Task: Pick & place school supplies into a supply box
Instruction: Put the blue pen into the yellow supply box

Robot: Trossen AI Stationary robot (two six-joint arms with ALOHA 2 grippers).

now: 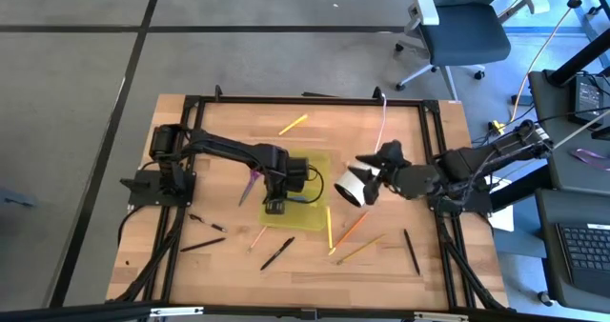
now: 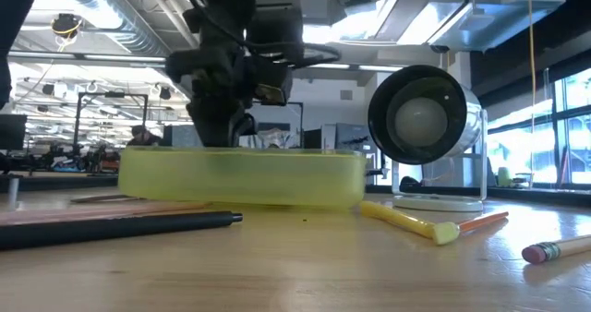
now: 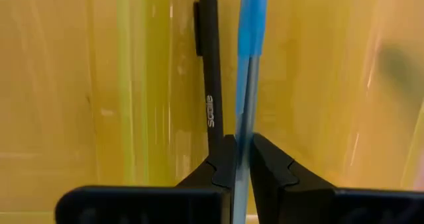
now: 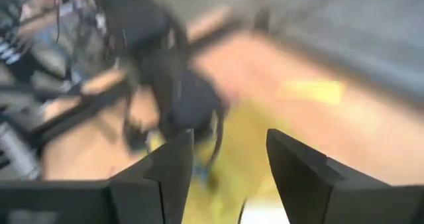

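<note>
The translucent yellow-green supply box (image 1: 307, 208) (image 2: 242, 175) lies at the table's middle. My left gripper (image 1: 274, 206) (image 3: 241, 159) points down into it, shut on a blue-grey pen (image 3: 248, 58). A black pen (image 3: 212, 85) lies on the box floor beside it. Purple-handled scissors (image 1: 252, 181) lie by the box's left side. Loose pens and pencils (image 1: 330, 229) lie near the front edge, and a yellow one (image 1: 294, 124) lies far back. My right gripper (image 1: 374, 174) (image 4: 225, 164) hangs open above the table to the right of the box, nothing between its fingertips. My left gripper pinches the blue-grey pen's shaft (image 3: 242, 141) between its two fingers, coming steeply from above into the box. The pen runs on past the fingertips alongside the black pen. Whether the pen rests on the box floor I cannot tell.
A white cylinder (image 1: 350, 187) (image 2: 425, 118) on a pink cord stands right of the box, under my right gripper. Black pens (image 1: 277, 253) (image 1: 411, 251) and orange pencils (image 1: 353, 227) lie along the near side. A black frame (image 1: 305, 101) borders the table.
</note>
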